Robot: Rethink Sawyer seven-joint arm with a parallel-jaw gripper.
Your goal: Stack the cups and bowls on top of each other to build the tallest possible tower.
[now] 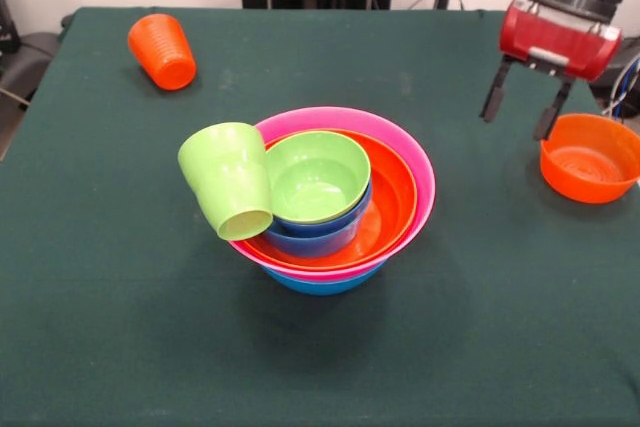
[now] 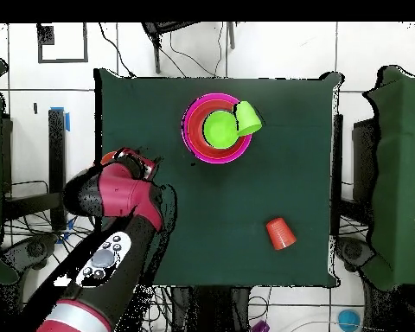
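1. Tower (image 1: 335,247), nearest the camera at mid-bench: large blue, pink and orange bowls nested, small blue and lime-green bowl (image 1: 318,175) inside.
2. Green cup (image 1: 228,192) leans tilted on the tower's left rim, unseated.
3. Orange cup (image 1: 162,50) lies toppled, far left.
4. Gripper (image 1: 520,107), fingers wide and empty, hovers beside the orange bowl (image 1: 592,159), probably to grasp it.

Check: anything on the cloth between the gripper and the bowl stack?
Nothing. In the front view only bare green tablecloth separates the gripper from the tower. The small orange bowl sits on the gripper's other side.
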